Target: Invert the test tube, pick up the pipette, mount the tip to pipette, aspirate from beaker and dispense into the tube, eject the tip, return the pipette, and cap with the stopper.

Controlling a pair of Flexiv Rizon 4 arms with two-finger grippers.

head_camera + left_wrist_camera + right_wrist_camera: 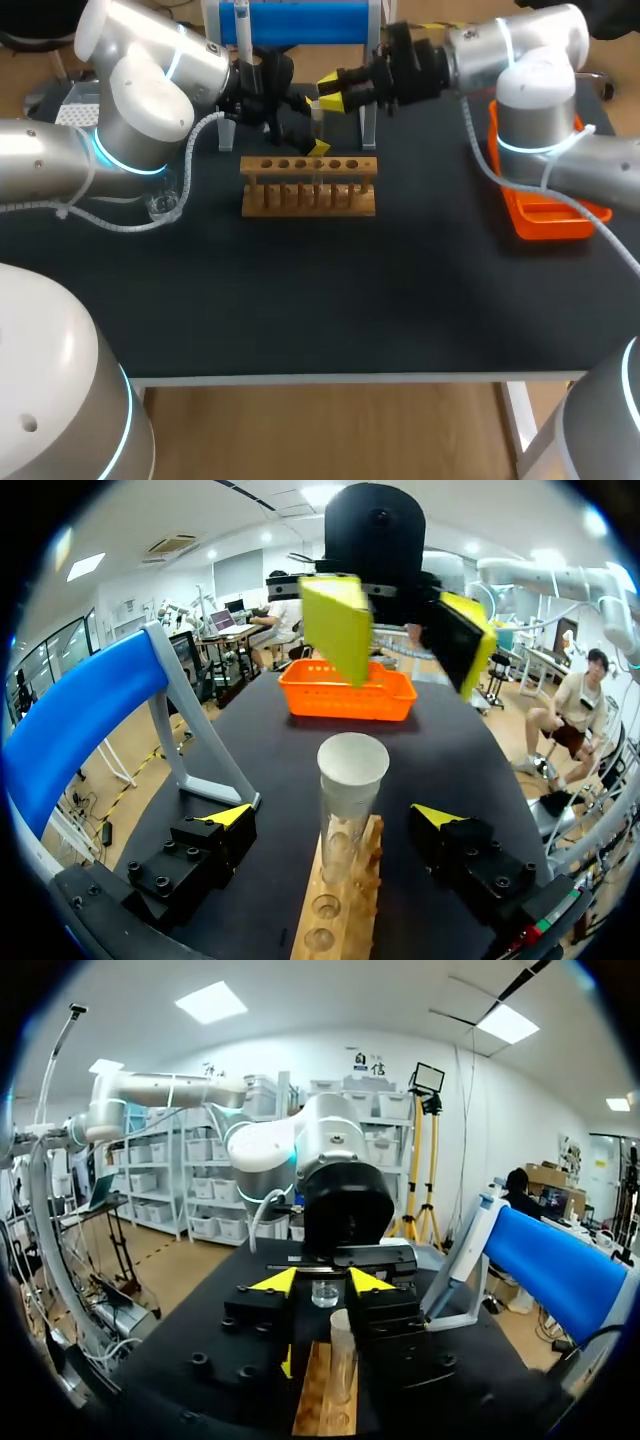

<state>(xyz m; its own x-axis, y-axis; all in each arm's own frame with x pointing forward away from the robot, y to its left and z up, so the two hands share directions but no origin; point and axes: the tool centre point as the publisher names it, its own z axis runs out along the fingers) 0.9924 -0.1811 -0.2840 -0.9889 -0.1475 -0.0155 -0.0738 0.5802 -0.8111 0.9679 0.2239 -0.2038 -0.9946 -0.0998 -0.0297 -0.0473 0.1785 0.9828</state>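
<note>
Standing upright in the wooden rack (pixel 335 905) mid-worktop (pixel 400 300), test tube (pixel 345 815) framed by both grippers, left (pixel 335 825) and right (pixel 400 630), left fingers spread wide and clear of glass, right fingers partly closed, apparently to close on it from opposite sides.

— Colours? Matte black table top (pixel 330 290), pale brown wooden tube rack (pixel 309 185), bright orange plastic basket (pixel 545 215).

— And a blue cylindrical stand bar (pixel 300 22), yellow fingertips (pixel 338 625), clear glass test tube (pixel 347 810).

test tube (pixel 350 800) upright in wooden rack (pixel 345 905), between open left hand (pixel 335 825)
</note>
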